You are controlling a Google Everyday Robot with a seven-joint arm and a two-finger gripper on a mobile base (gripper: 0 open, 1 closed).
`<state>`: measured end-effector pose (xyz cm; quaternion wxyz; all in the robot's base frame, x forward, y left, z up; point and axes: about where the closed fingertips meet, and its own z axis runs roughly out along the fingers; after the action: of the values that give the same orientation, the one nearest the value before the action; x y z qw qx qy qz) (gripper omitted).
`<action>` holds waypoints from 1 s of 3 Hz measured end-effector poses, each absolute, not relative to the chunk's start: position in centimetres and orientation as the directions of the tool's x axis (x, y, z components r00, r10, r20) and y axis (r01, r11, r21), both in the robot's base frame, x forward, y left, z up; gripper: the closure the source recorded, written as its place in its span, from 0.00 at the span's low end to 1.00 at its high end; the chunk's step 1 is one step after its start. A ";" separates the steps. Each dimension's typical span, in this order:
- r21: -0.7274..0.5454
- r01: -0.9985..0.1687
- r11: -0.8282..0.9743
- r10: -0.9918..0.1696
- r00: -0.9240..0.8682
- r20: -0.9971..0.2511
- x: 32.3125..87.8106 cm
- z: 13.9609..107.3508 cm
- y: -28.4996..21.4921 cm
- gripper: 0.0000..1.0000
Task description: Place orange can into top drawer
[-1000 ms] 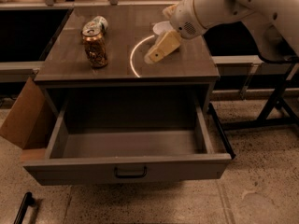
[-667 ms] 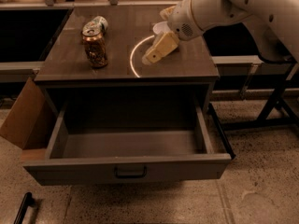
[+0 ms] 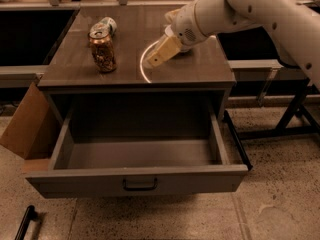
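Approach is the step I judge to be in hand. The gripper (image 3: 153, 60) hangs over the middle of the worktop (image 3: 200, 71), angled down and to the left of the view. The orange can (image 3: 103, 53) stands well apart from it on the worktop's left side. The gripper is fully open, and it has hold of nothing.

The can is upright, with its long axis vertical, its silver top and pull tab facing up and its base flat on the worktop. Just behind it a pale green-and-white can (image 3: 106, 24) lies on its side; I cannot tell whether the 2 touch. A bright ring (image 3: 143, 69) shows on the worktop beside the gripper.

The top drawer (image 3: 137, 176) is pulled out below the worktop's front edge, and the can is not yet in it.

As I read it, the next move calls for crossing toward the can and closing around its body from the side without nudging the 2nd can. After that come a lift, a carry past the front edge and a descent into the drawer.
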<state>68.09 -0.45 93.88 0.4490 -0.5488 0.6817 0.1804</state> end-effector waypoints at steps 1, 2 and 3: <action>-0.244 -0.903 0.353 -0.535 0.019 -0.845 70.8 93.1 2.2 0.00; -0.228 -0.905 0.358 -0.496 0.023 -0.868 73.0 92.3 4.6 0.00; -0.189 -0.921 0.341 -0.438 0.022 -0.899 74.6 91.5 7.5 0.00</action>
<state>74.61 7.51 91.55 0.4917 -0.5187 0.6549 0.2455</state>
